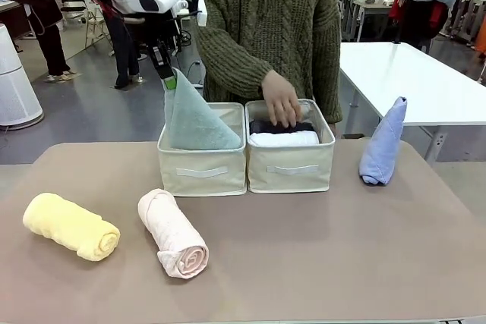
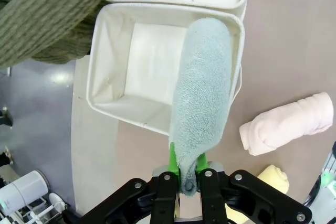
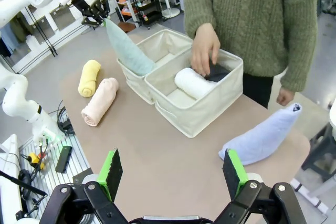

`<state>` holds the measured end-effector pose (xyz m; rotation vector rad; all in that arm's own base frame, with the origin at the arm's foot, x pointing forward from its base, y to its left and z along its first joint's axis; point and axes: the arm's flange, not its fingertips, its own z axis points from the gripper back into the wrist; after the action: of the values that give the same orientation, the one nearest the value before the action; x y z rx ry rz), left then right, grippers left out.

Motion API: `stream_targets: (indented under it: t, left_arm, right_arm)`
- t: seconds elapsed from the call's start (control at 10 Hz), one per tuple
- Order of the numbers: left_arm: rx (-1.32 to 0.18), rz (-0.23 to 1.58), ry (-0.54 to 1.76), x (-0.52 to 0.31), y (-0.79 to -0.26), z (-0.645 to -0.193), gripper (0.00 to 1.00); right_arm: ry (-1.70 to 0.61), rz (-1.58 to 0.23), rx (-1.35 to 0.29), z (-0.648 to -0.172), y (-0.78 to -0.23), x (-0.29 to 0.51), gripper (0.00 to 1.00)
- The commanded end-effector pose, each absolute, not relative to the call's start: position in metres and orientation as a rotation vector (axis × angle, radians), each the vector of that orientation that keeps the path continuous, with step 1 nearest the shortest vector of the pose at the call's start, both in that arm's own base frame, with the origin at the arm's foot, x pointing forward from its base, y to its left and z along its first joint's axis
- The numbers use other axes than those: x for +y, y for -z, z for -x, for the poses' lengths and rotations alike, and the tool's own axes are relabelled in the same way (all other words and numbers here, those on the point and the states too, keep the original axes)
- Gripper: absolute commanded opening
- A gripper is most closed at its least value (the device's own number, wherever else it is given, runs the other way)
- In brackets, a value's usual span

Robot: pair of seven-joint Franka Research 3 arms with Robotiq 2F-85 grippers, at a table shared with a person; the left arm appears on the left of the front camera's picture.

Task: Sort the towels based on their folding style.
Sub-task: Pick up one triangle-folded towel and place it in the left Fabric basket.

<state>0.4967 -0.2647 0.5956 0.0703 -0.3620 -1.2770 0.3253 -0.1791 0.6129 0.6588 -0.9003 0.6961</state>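
Front view: the left gripper is pinched tight on the top corner of the pale teal towel. The towel hangs down in a cone, its lower end inside the left cream bin. Touching that bin on its right, the second bin holds a white rolled towel with a dark grey towel behind it. The person's hand rests on the dark one and covers much of it. On the brown table, in front of the bins, lie the pale yellow roll and the pale pink roll, near each other but apart. The light blue towel stands tilted well to the right of the bins; what props it up I cannot tell. In the right wrist view, the right gripper has its fingers spread wide above the table's near side, holding nothing.
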Motion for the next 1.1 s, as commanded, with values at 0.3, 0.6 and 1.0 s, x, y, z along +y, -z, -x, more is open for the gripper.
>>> stream_targets:
  t: [0.3,0.6,1.0]
  left_arm:
    - [-0.298,-0.121,1.348,-0.271,-0.530,-0.518,0.13]
    - [-0.204,-0.105,1.383,-0.277,-0.497,-0.522,0.13]
    - [-0.127,-0.071,1.417,-0.281,-0.472,-0.522,0.13]
  right_arm:
    - [-0.698,-0.675,-0.913,-0.325,-0.612,-0.179,1.00]
    - [-0.698,-0.675,-0.913,-0.325,-0.612,-0.179,1.00]
    - [-0.698,-0.675,-0.913,-0.325,-0.612,-0.179,1.00]
